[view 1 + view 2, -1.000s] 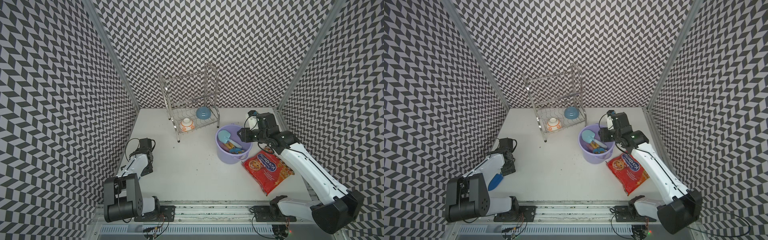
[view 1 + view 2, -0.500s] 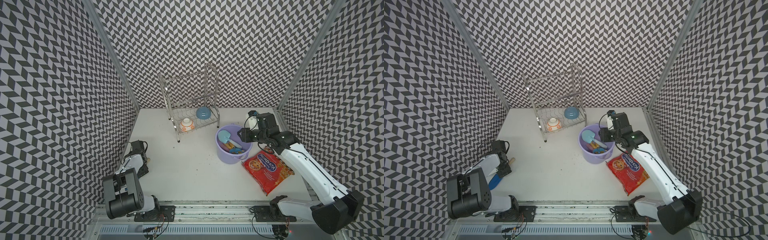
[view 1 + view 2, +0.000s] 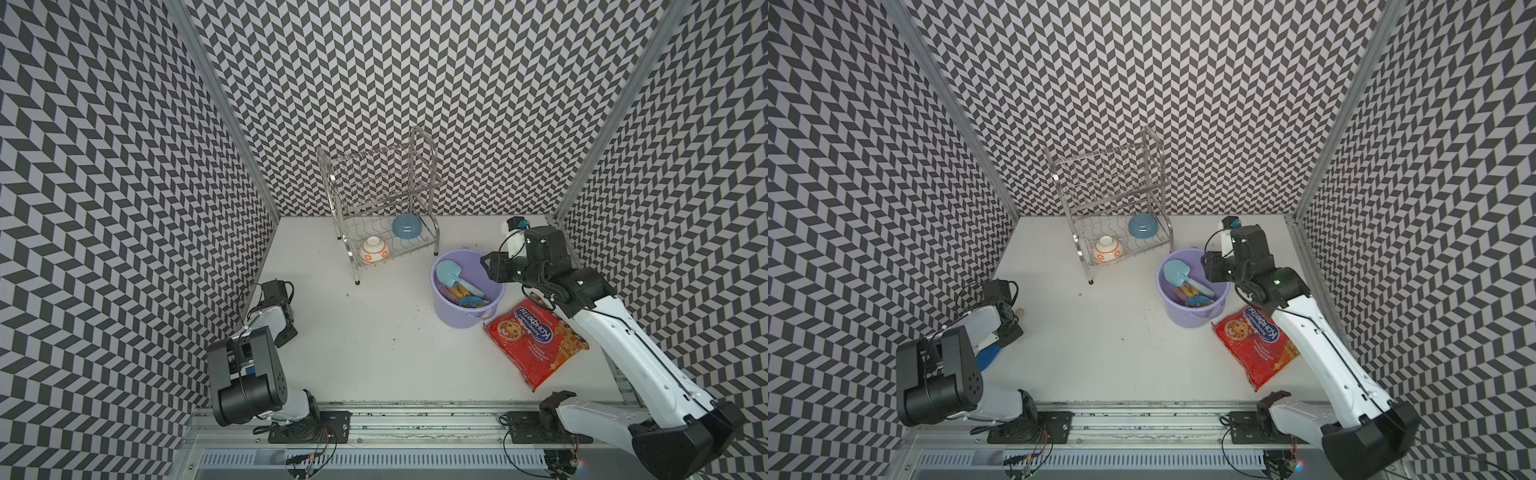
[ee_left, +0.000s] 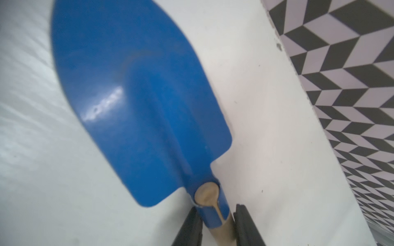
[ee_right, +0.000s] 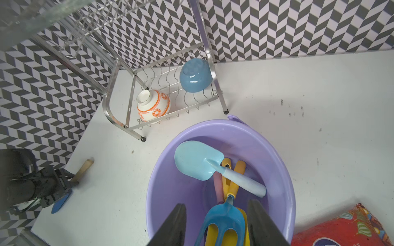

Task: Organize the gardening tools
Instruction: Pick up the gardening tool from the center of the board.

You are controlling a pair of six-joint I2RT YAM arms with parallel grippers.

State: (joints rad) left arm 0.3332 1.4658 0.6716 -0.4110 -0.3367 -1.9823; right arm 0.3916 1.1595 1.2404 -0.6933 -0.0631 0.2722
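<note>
A dark blue trowel (image 4: 138, 102) with a wooden handle lies on the white table by the left wall. Its blade (image 3: 985, 357) and handle end (image 3: 1019, 312) stick out from under my left arm. My left gripper (image 4: 216, 209) (image 3: 1009, 328) is shut on the trowel's neck, where blade meets handle. The lavender bucket (image 3: 457, 320) (image 5: 166, 170) holds the pale-blue trowel (image 3: 446, 272) (image 5: 196, 159), the blue fork (image 5: 223, 215), a yellow scoop (image 5: 213, 233) and a pink handle (image 5: 218, 187). My right gripper (image 3: 488, 266) (image 5: 217, 204) hangs open over the bucket's rim, holding nothing.
A metal dish rack (image 3: 374, 195) at the back holds a blue bowl (image 3: 407, 226) and an orange-and-white bowl (image 3: 374, 251). A red snack packet (image 3: 536, 336) lies right of the bucket, under my right arm. The patterned left wall stands close beside my left gripper.
My left gripper has shifted toward the left wall, dropped onto the dark blue trowel and shut on its neck. My right arm has stayed over the bucket.
</note>
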